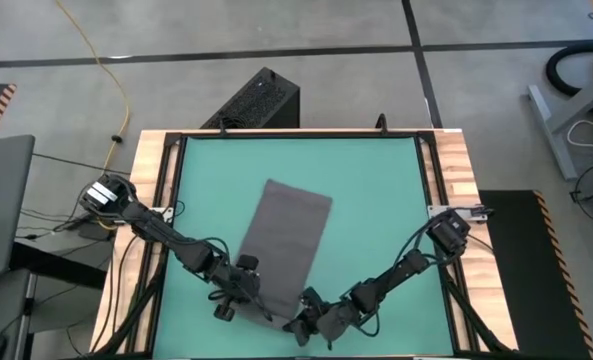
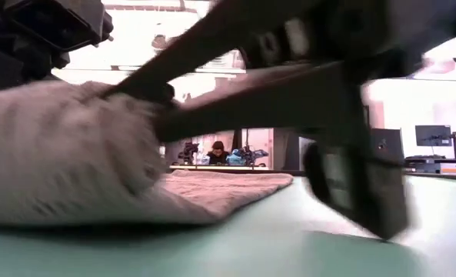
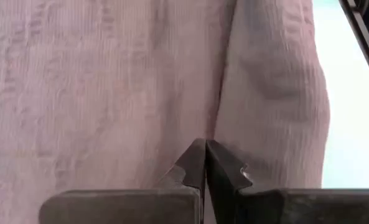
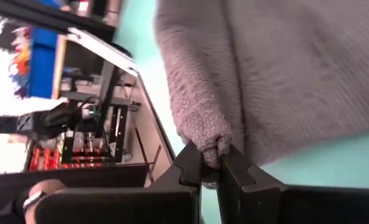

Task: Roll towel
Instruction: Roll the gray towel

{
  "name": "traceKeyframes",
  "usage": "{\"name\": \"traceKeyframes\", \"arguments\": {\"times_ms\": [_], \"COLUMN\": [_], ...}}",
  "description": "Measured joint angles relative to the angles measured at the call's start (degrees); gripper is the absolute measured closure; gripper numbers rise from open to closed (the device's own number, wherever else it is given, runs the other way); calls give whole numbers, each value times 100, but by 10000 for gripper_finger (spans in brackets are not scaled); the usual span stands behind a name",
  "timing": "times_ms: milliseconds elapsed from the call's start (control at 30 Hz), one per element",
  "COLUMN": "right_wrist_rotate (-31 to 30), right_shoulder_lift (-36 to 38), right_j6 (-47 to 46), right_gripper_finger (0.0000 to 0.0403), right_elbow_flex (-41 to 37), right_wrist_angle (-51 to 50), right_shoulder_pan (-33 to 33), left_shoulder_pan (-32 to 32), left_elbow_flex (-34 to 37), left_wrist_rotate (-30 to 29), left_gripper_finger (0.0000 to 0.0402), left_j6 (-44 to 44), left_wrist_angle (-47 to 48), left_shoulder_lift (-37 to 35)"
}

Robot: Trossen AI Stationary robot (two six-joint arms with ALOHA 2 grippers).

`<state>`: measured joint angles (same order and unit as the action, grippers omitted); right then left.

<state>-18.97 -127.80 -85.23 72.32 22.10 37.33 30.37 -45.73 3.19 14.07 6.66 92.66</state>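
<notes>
High view: a dark grey rectangular cloth towel (image 1: 288, 245) lies mid-way across the green surface (image 1: 376, 190), both grippers at its near edge; left wrist view: left gripper (image 3: 205, 163) pressed together against the cloth; right wrist view: right gripper (image 4: 210, 163) clamped on a towel corner.

Overhead, table-level, two close wrist views

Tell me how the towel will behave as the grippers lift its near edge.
The towel will probably flop: in the right wrist view its corner bunches and sags where the right gripper pinches it. Its ribbed, fuzzy weave suggests it won't slip out easily. It lies flat on the mat, so it should fold over, not roll away.
</notes>
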Motion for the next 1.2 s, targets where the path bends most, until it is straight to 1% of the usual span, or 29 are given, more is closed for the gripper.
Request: {"name": "traceKeyframes", "arguments": {"times_ms": [67, 267, 400, 500, 533, 600, 667, 800, 1000, 1100, 1200], "right_wrist_rotate": [50, 134, 133, 130, 138, 151, 170, 195, 195, 211, 266], "right_shoulder_lift": [8, 11, 29, 30, 32, 30, 30, 30, 30, 30, 30], "right_j6": [-344, -767, -1038, -1096, -1110, -1116, -1113, -1101, -1116, -1107, -812], "right_gripper_finger": [364, 363, 363, 363, 363, 363, 363, 363, 363, 363, 362], "right_elbow_flex": [2, 4, 13, 15, 15, 15, 15, 15, 15, 15, 15], "right_wrist_angle": [-313, -650, -970, -1031, -1036, -1041, -1044, -1046, -1048, -1046, -987], "right_shoulder_pan": [21, 8, 8, -38, -58, -98, -145, -175, -207, -229, -258], "left_shoulder_pan": [-7, -22, -26, -26, -18, 35, 125, 208, 232, 164, 73], "left_elbow_flex": [-1, -1, -1, -1, -2, -5, -9, -3, -5, -5, -5], "left_wrist_rotate": [6, -165, -267, -325, -264, 93, 392, 408, 513, 403, 366], "left_gripper_finger": [401, 401, 401, 401, 401, 401, 401, 401, 401, 401, 401], "left_j6": [2, 45, -30, -170, -243, -426, -578, -608, -678, -686, -628], "left_wrist_angle": [6, -71, -184, -333, -462, -752, -975, -897, -1084, -1062, -982], "left_shoulder_lift": [0, -39, -214, -412, -450, -465, -409, -131, 248, 383, 495]}}
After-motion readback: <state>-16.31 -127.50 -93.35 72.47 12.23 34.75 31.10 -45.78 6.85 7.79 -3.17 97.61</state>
